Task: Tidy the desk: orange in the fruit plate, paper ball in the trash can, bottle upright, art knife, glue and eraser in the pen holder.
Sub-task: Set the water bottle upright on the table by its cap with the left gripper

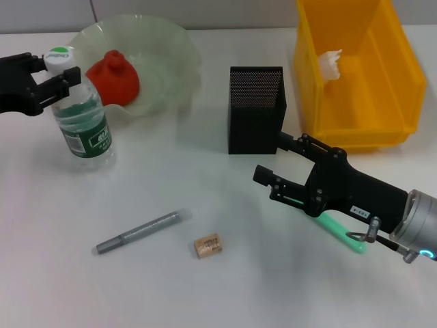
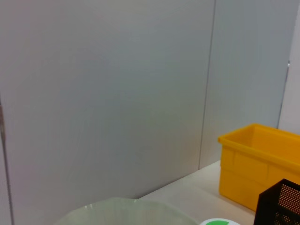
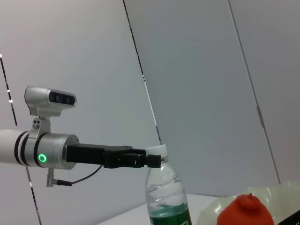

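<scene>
Though half-hidden, green glue (image 1: 339, 231) under R arm.

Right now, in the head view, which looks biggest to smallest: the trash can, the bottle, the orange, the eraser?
1. Trash can
2. Bottle
3. Orange, partly hidden by the plate rim
4. Eraser

Trash can (image 2: 262, 164) — pen holder (image 2: 281, 204) beside.
</scene>
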Available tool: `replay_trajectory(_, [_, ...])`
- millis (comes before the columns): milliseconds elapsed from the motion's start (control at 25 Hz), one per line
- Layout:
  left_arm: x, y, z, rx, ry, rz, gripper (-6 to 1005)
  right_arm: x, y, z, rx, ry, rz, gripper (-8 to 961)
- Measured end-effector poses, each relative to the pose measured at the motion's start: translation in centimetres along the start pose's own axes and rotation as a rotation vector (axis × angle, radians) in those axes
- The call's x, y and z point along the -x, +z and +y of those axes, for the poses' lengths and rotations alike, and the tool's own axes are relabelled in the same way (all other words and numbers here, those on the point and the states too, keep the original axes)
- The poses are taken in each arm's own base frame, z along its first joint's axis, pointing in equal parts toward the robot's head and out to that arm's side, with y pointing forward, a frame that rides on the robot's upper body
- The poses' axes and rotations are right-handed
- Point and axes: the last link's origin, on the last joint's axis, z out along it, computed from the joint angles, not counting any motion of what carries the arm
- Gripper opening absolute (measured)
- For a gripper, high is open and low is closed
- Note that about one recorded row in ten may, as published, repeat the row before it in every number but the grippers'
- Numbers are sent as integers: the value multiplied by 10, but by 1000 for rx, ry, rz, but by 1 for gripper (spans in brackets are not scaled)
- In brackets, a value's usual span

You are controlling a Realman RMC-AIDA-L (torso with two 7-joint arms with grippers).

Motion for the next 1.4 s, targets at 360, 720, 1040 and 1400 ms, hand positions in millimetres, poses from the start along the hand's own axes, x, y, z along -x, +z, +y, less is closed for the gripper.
replay_trajectory(360, [6, -2, -5, -23, -36, 38, 462, 0, 1, 0, 2, 0, 0, 739])
replay_trajectory(720, [10, -8, -7, -43, -47, 142, 468, 1, 1, 0, 3, 1, 0, 736])
replay_trajectory(1040, [12, -6, -6, -39, -49, 132, 473, 1, 1, 0, 3, 1, 0, 733])
replay_trajectory(1400, [18, 0, -6, -36, -45, 122, 479, 1, 1, 0, 3, 1, 0, 730])
